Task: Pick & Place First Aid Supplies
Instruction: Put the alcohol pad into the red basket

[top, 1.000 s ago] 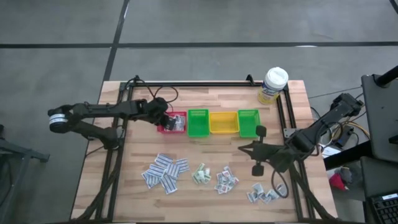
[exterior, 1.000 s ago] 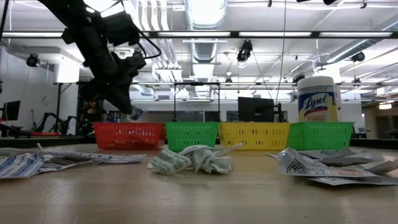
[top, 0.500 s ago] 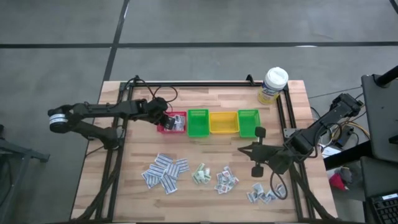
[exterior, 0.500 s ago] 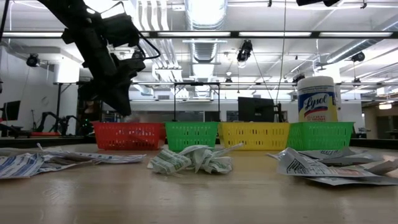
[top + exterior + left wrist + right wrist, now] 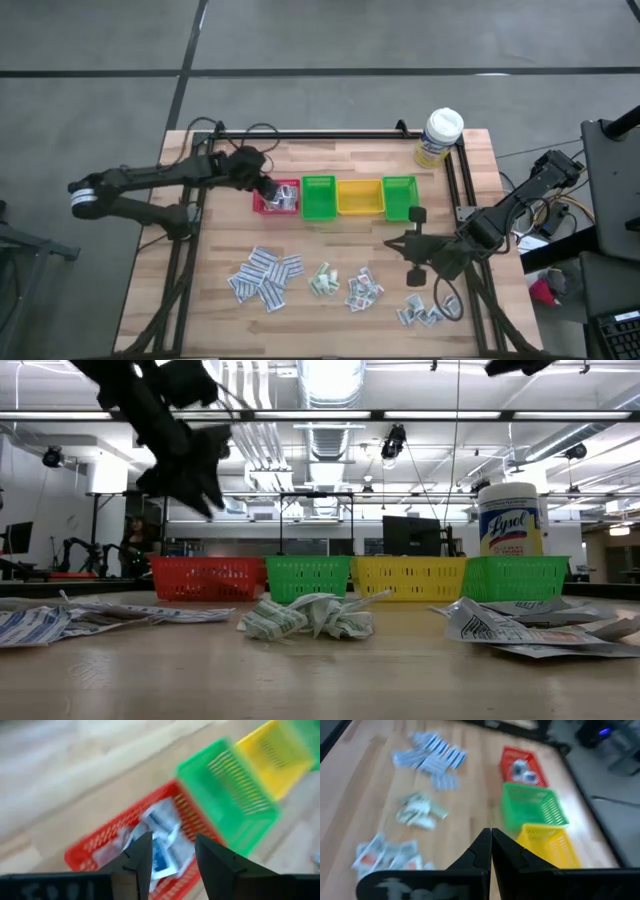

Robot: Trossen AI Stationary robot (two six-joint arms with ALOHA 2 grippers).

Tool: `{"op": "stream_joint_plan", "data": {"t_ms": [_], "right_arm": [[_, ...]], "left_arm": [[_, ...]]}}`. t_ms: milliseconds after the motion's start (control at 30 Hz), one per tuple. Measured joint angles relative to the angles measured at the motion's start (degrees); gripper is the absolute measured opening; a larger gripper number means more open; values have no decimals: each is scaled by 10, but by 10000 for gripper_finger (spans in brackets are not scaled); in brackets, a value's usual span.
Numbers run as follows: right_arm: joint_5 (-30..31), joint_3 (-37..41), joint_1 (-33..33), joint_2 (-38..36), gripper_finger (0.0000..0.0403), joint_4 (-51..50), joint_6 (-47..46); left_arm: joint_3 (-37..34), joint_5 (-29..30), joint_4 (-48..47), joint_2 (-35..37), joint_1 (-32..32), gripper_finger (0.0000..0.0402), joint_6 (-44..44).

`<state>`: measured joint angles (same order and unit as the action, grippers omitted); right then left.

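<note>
My left gripper (image 5: 172, 842) hangs open above the red bin (image 5: 262, 203), nothing between its fingers; in the low view my left gripper (image 5: 205, 490) is well above the bin's rim (image 5: 205, 565). Several white packets (image 5: 160, 827) lie in the red bin. More first aid supplies lie on the table in heaps: blue-printed strips (image 5: 265, 275), green-printed ones (image 5: 323, 280), and two heaps (image 5: 362, 290), (image 5: 420, 313) to the right. My right gripper (image 5: 390, 240) hovers shut above the table's right half, holding nothing; its shut fingertips (image 5: 491, 832) point toward the bins.
Right of the red bin stand a green bin (image 5: 318, 197), a yellow bin (image 5: 359, 196) and another green bin (image 5: 398, 196) in a row. A white-capped bottle with a yellow label (image 5: 440, 135) stands at the far right corner. A black frame (image 5: 330, 135) edges the table.
My left gripper has opened and let go of a small packet, which dropped from its fingertips into the red bin. The gripper then rose higher above the bin. My right gripper stayed in place.
</note>
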<state>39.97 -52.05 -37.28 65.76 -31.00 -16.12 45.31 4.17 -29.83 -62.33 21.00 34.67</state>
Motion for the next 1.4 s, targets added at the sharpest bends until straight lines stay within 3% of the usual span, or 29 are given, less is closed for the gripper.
{"op": "stream_joint_plan", "data": {"t_ms": [367, 600, 733, 900, 1033, 1167, 1400], "right_arm": [[-219, 0, 0, 0, 8, -95, -174], [-363, 0, 0, 0, 8, -141, -334], [-415, 0, -12, 0, 8, -183, -438], [-445, 0, -42, 0, 8, -223, -558], [-431, 0, -66, 1, 8, -224, -598], [-397, 0, -76, 17, 8, -199, -561], [-403, 0, -76, 102, 8, -181, -456]], "left_arm": [[-10, 1, 114, 125, -110, 138, -179], [-69, 17, 232, 167, -198, 138, -243], [-109, 18, 303, 184, -228, 138, -269], [-150, 18, 335, 203, -242, 138, -276], [-182, 18, 360, 218, -243, 138, -273], [-207, 18, 365, 234, -243, 138, -269], [-222, 17, 369, 254, -244, 138, -257]]}}
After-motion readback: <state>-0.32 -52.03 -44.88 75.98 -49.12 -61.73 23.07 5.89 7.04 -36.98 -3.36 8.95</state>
